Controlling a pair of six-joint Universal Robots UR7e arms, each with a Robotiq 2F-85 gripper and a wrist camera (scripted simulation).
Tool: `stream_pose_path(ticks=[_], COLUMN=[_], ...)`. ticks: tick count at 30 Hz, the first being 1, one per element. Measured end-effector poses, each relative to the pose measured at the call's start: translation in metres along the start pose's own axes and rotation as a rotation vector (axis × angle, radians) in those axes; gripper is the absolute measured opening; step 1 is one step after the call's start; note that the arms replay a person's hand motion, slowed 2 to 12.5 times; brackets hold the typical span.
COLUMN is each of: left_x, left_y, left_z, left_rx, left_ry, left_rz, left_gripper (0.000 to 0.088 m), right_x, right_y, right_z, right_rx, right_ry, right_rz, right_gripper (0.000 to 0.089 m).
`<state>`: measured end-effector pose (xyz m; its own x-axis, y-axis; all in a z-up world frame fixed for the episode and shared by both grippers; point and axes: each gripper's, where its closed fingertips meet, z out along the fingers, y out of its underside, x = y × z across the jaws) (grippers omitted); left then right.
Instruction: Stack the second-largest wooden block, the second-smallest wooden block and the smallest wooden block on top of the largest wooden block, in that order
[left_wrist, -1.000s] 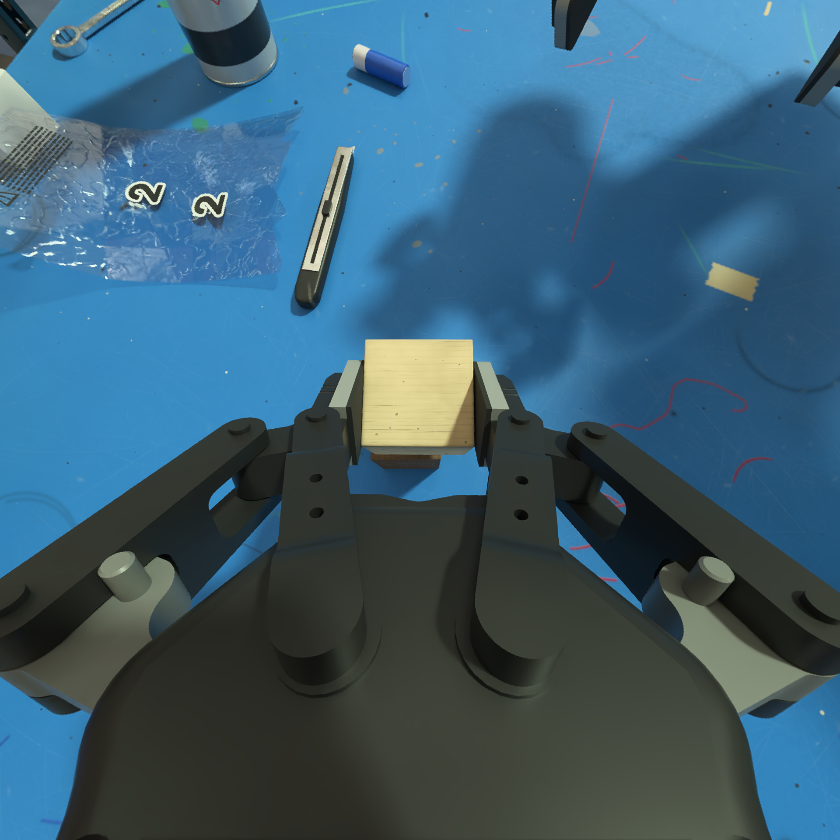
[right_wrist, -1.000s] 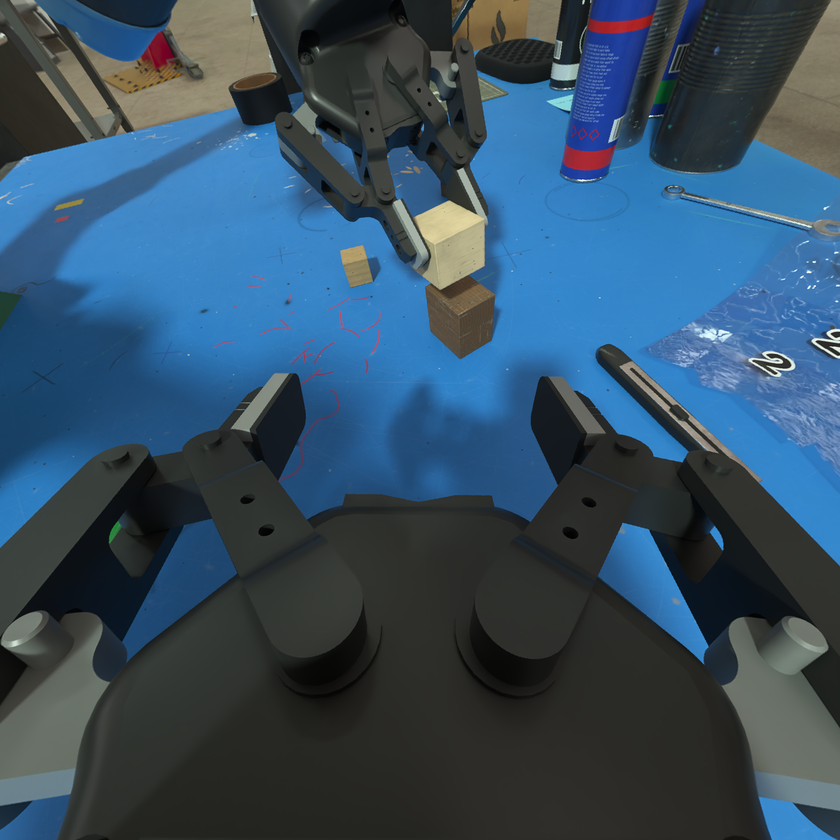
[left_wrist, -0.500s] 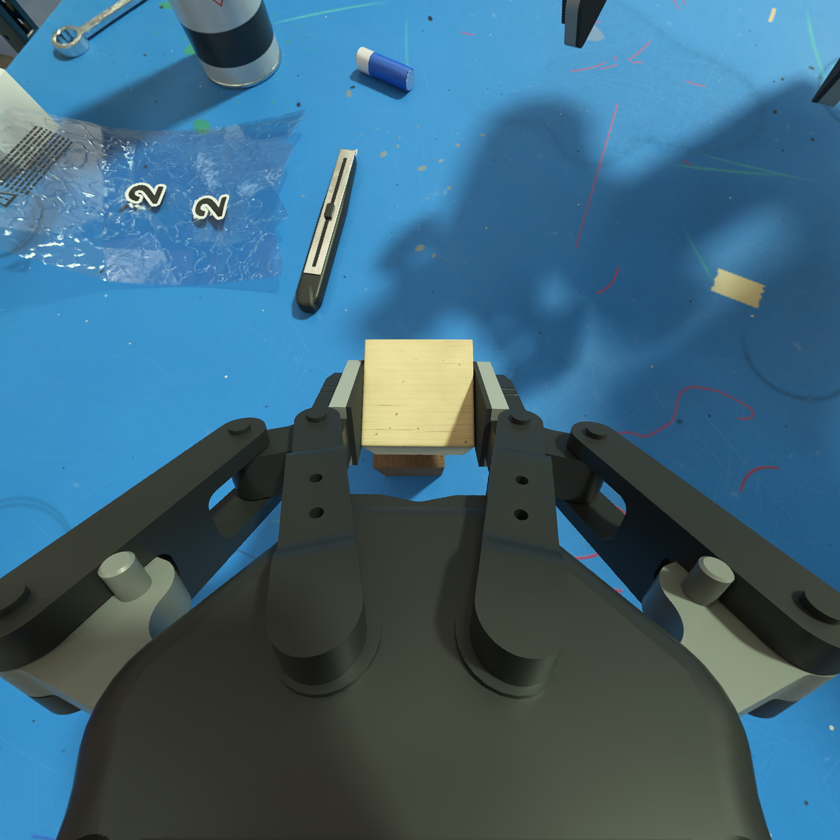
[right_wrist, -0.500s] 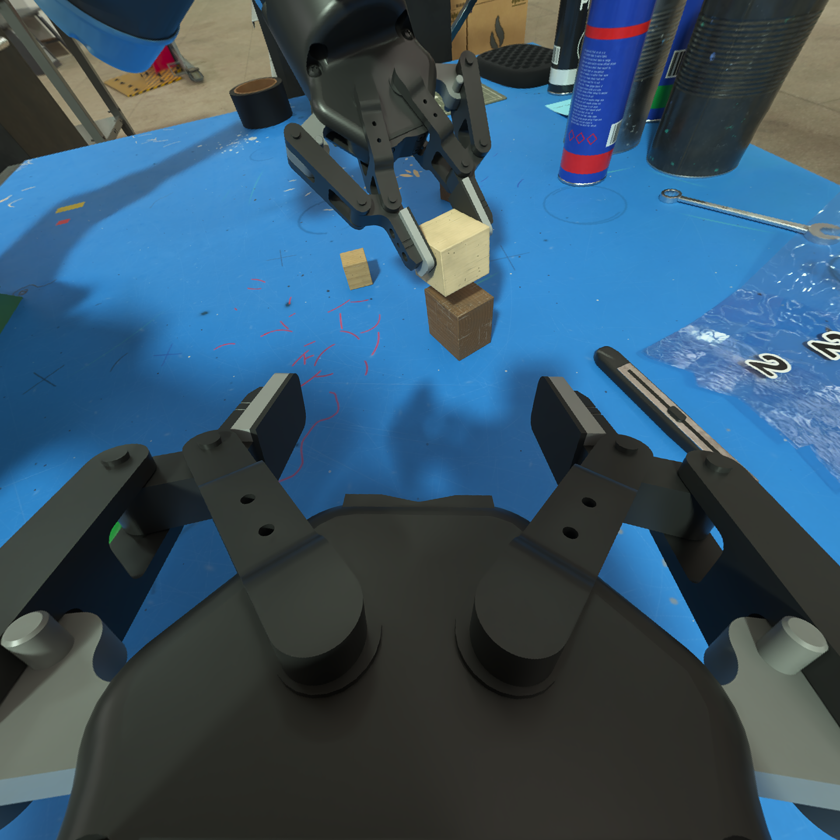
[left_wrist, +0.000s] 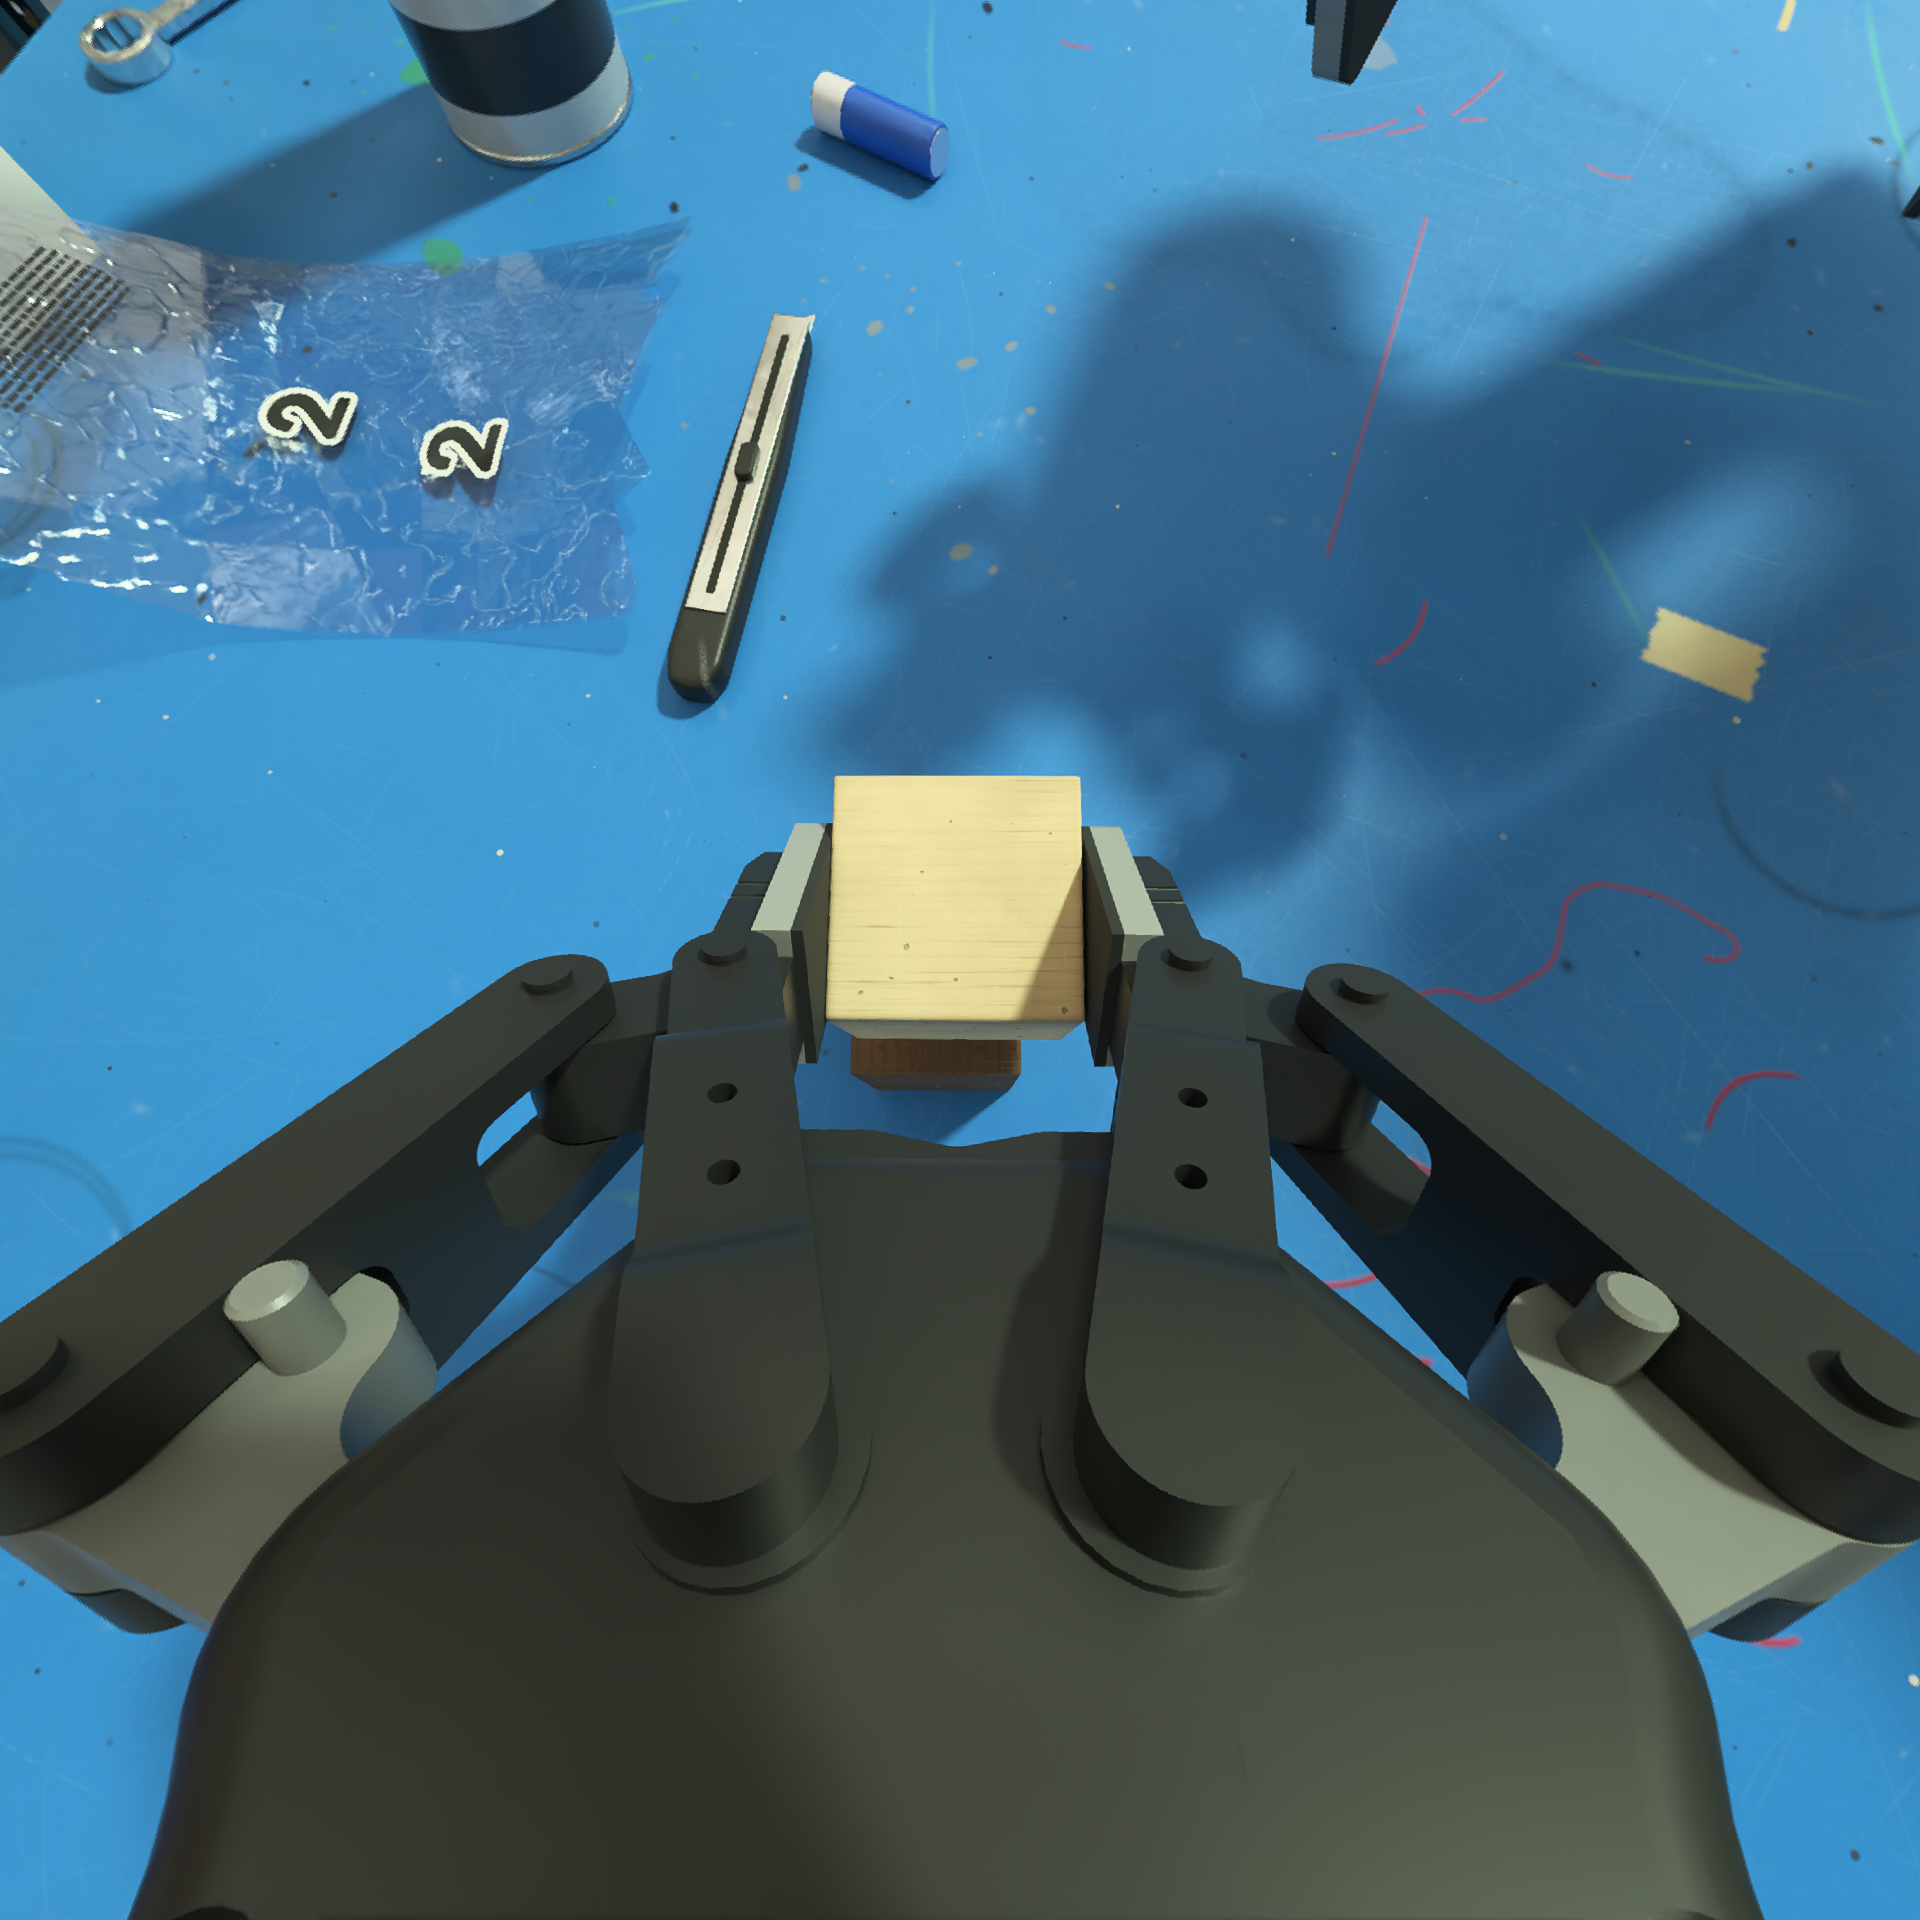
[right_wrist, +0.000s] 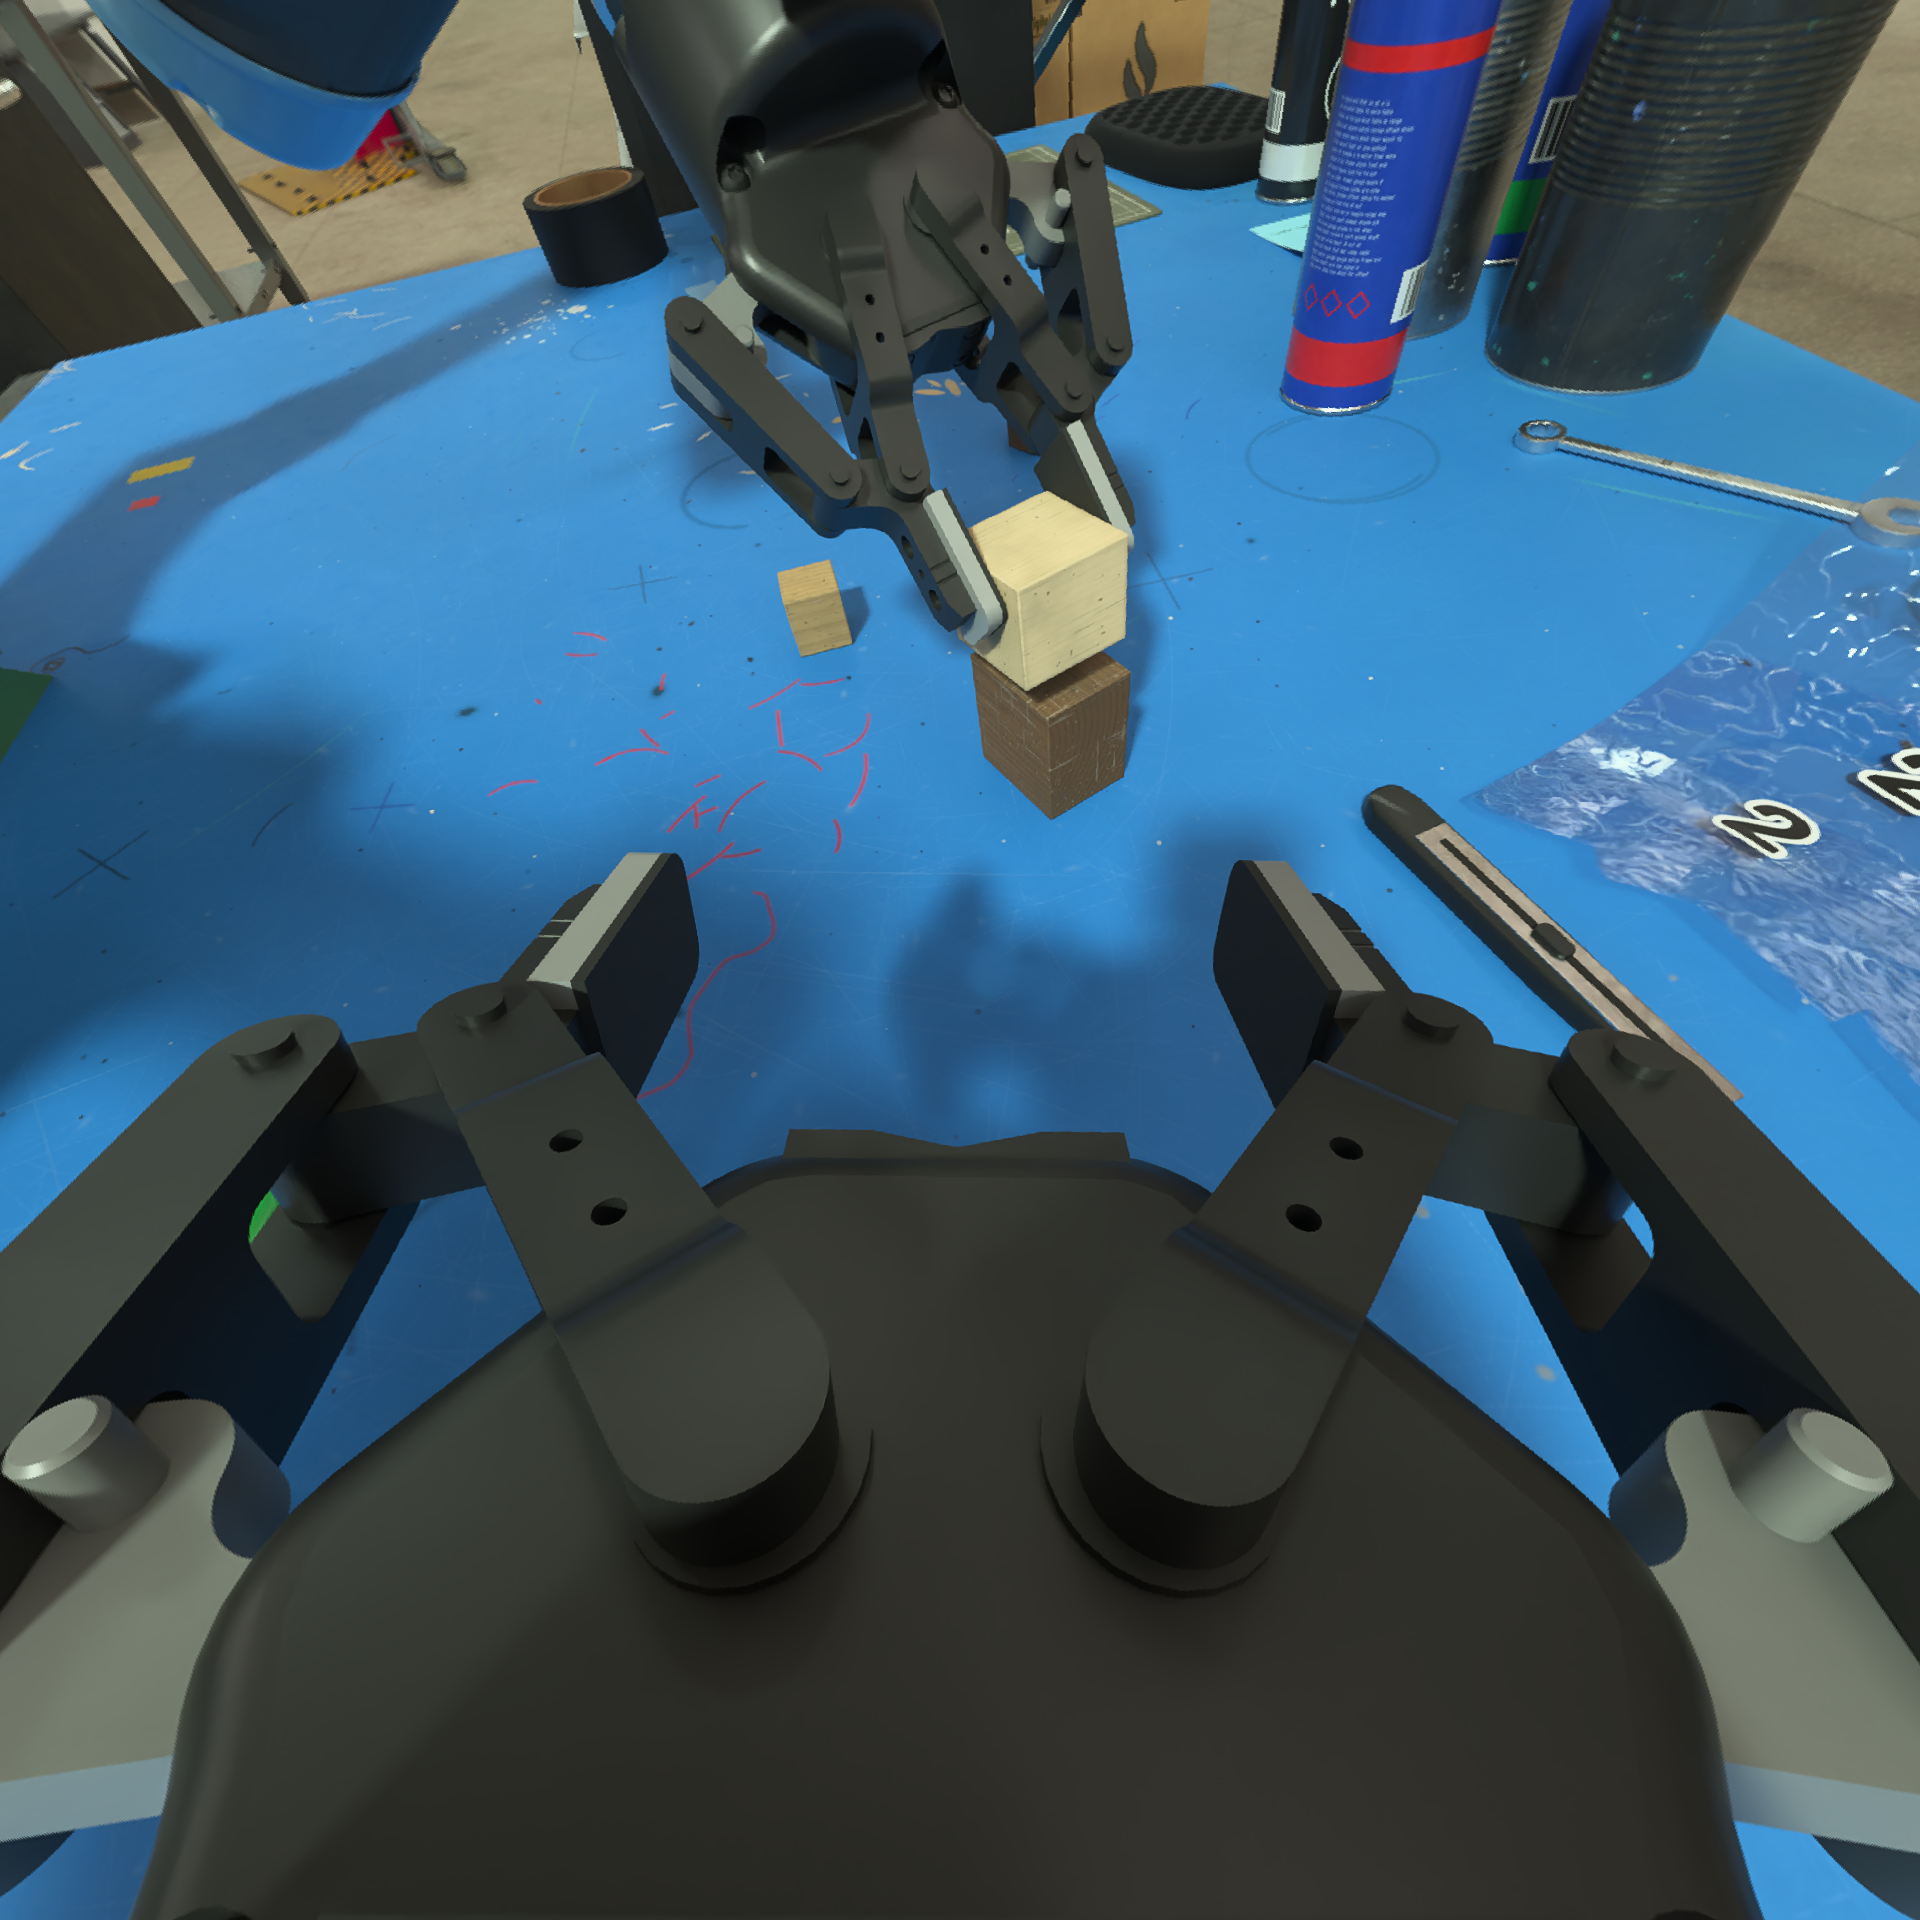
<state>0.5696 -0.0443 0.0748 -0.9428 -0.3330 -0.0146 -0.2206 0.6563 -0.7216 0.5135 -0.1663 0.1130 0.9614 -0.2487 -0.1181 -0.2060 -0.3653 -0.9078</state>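
My left gripper (left_wrist: 954, 904) is shut on a pale wooden block (left_wrist: 954, 899), also seen in the right wrist view (right_wrist: 1060, 587). It holds the block right over a dark brown wooden block (right_wrist: 1051, 743) that stands on the blue table; only a sliver of the brown block (left_wrist: 932, 1062) shows under the pale one in the left wrist view. The pale block is still a little above the brown block's top. A small light wooden block (right_wrist: 814, 608) stands on the table left of the stack. My right gripper (right_wrist: 954, 961) is open and empty, low over the table in front of the stack.
A utility knife (left_wrist: 740, 509) (right_wrist: 1538, 940) lies beside the stack. A clear plastic sheet (left_wrist: 312, 457), a wrench (right_wrist: 1704, 483), spray cans (right_wrist: 1351, 208), a dark cylinder (right_wrist: 1662, 197), a tape roll (right_wrist: 594, 223) and a blue-and-white stick (left_wrist: 878, 125) stand around the table's edges.
My left gripper has lowered the pale block closer onto the brown block. My right gripper has stayed open and in place.
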Motion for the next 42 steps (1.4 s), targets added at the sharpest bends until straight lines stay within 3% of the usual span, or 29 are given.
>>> stream_pose_path(ticks=[42], left_x=[-0.0040], left_y=[0.0075], left_z=[0.0089], left_rx=[0.003], left_ry=[0.005], left_rz=[-0.022], left_gripper=[0.0393], right_x=[0.0003], right_y=[0.0018], right_z=[-0.0001], right_rx=[-0.005], right_ry=[-0.008], right_rz=[0.006], right_gripper=[0.0854])
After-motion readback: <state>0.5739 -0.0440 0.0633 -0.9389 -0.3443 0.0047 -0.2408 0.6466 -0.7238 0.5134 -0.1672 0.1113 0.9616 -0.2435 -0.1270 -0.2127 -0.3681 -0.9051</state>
